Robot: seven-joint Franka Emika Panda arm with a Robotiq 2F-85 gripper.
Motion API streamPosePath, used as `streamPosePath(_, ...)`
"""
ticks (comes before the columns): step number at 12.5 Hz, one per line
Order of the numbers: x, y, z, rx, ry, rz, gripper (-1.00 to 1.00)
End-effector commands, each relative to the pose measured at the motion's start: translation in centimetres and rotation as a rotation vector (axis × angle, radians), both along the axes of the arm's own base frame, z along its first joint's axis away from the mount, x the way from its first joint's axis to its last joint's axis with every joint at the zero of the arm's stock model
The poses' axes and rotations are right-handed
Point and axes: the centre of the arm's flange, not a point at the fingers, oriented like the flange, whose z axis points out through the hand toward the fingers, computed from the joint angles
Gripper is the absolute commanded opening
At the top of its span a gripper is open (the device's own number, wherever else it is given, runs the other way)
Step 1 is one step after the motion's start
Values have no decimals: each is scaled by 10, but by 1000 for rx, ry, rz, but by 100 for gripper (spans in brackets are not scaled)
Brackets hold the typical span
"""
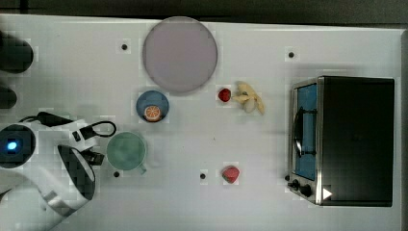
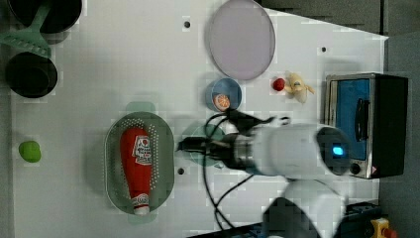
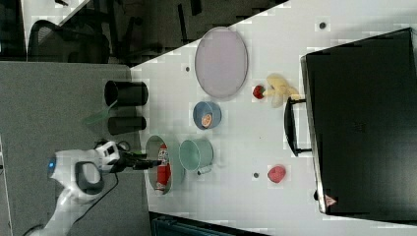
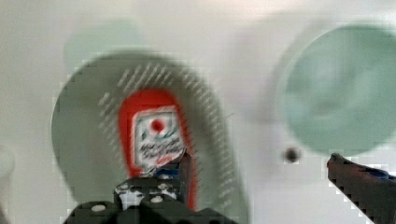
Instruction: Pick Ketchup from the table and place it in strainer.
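The Ketchup [image 2: 136, 166] bottle's white label carries lettering too blurred to read.

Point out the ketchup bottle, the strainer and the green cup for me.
Ketchup bottle [image 2: 137, 163]: left view, on its red body just below the white label.
Strainer [image 2: 163, 148]: left view, on the dotted floor beside the bottle.
Green cup [image 3: 194, 153]: right view, on its inside.

White Franka arm [image 2: 297, 148] with black joints
A blue light [image 2: 338, 149] glows on its side; black cables [image 2: 218, 193] trail from the dark end effector [image 2: 185, 145].
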Motion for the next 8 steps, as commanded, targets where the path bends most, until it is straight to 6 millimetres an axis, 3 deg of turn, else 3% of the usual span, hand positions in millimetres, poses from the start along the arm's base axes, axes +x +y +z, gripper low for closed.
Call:
streamPosePath(1, 44, -70, 86, -74, -114, -214, 100)
streamPosePath(5, 63, -192, 167, -165, -151, -469, 100)
streamPosePath(8, 66, -274, 213, -134, -125, -654, 100)
